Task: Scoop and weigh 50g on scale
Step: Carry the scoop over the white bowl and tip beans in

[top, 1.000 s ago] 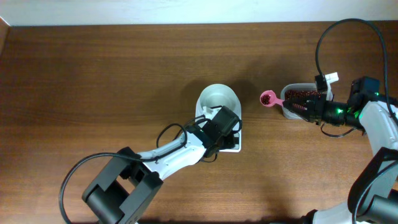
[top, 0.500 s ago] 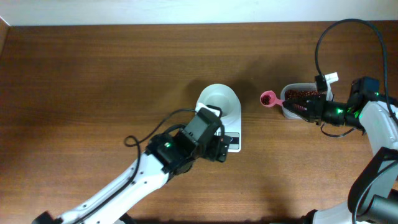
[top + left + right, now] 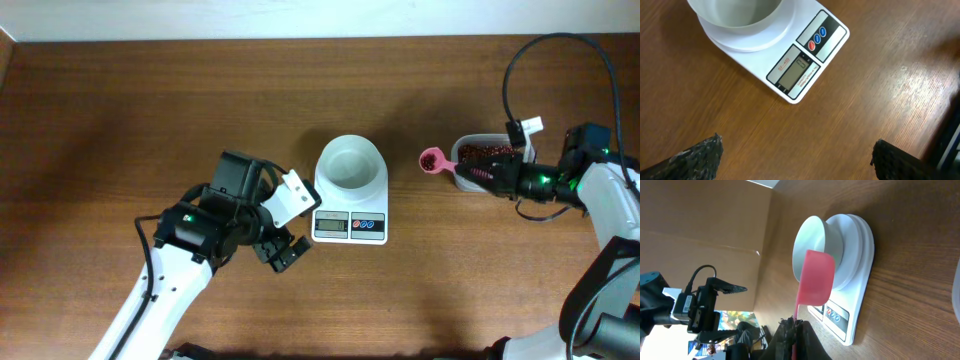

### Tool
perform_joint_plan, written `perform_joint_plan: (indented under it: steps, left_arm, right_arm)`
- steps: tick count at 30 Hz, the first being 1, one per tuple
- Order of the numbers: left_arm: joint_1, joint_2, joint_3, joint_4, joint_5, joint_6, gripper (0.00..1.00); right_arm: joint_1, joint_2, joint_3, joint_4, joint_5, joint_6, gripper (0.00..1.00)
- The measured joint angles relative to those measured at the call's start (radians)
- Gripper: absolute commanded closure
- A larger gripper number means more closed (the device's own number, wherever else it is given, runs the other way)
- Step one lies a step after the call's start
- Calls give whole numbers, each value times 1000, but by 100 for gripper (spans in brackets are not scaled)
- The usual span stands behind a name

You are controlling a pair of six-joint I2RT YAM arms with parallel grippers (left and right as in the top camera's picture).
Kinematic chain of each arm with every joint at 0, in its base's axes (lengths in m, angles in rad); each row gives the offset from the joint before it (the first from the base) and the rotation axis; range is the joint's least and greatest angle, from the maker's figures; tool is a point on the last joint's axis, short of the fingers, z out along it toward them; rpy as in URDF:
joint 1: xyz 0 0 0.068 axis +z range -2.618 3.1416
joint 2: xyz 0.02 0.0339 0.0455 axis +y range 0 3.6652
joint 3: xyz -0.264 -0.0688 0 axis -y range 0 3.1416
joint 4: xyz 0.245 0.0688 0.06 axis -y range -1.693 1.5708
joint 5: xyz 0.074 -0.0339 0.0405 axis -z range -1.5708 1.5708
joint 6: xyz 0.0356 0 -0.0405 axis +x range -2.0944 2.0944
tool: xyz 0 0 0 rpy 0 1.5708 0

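The scale (image 3: 349,226) is sitting mid-table (image 3: 150,100) with its long axis running away from the robot: the white bowl (image 3: 351,165) is riding on its far end, and the display (image 3: 331,226) and buttons (image 3: 368,225) are facing the robot at its near end. The coming move is turning on one relation. The pink scoop (image 3: 432,158) is hanging off the scale's right side, near the bowl but not over it, between the scale and the tub (image 3: 488,152) of red beans. The right gripper (image 3: 490,176) is pinching the scoop's handle with its jaws closed tight around it, over the tub's scale-facing end. The handle is lying roughly level and pointing at the scale, cup end leading, and the cup looks to be carrying beans. In the right wrist view the scoop (image 3: 814,277) is lining up in front of the bowl (image 3: 812,240), so the bowl is lying straight ahead along the handle's line. By my reading the right arm is the one placed to deliver, needing a carry toward the scale and then a tip over the bowl. The left gripper (image 3: 291,225) is hovering just off the scale's left side, jaws spread wide and holding nothing.
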Motion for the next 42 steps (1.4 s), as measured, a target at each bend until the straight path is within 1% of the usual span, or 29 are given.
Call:
perform_joint_plan:
  steps: [2,3,4,9,11,20,22,23,27,29,30,33,35,38,42]
  left_arm:
    - [2,-1,30,-85,-30,15,1]
    - [5,-1,66,-94,-40,32,1]
    - [5,-3,93,-94,-46,50,1]
    - [27,-5,95,-97,-54,75,1]
    - [58,-5,95,-99,-58,76,1]
    - [58,-5,95,-99,-58,76,1]
    - [58,-5,95,-100,-58,76,1]
    - [58,-5,95,-100,-59,76,1]
    - [58,-5,96,-103,-61,76,1]
    - [58,-5,96,-102,-61,76,1]
    - [58,-5,96,-102,-61,76,1]
    - [58,-5,96,-102,-61,76,1]
    - [58,-5,96,-102,-61,76,1]
    - [58,-5,96,-102,-61,76,1]
    - [58,-5,96,-102,-61,76,1]
  right_arm:
    - [0,0,0,-9,0,-1,96]
    - [0,0,0,-10,0,-1,96]
    - [0,0,0,-10,0,-2,96]
    - [0,0,0,-10,0,-2,96]
    - [0,0,-1,-10,0,-3,96]
    - [10,0,-1,-8,-9,-3,96]
    - [74,0,-1,25,-17,-3,96]
    - [112,0,-2,78,-18,9,96]
    - [246,0,-3,304,-23,168,96]
    - [294,0,-3,367,-9,222,96]
    - [301,0,-3,373,-3,232,96]
    - [359,0,-3,395,126,234,96]
    - [404,0,-3,396,176,196,96]
    - [435,0,-3,407,264,153,96]
    - [466,0,-3,446,307,120,96]
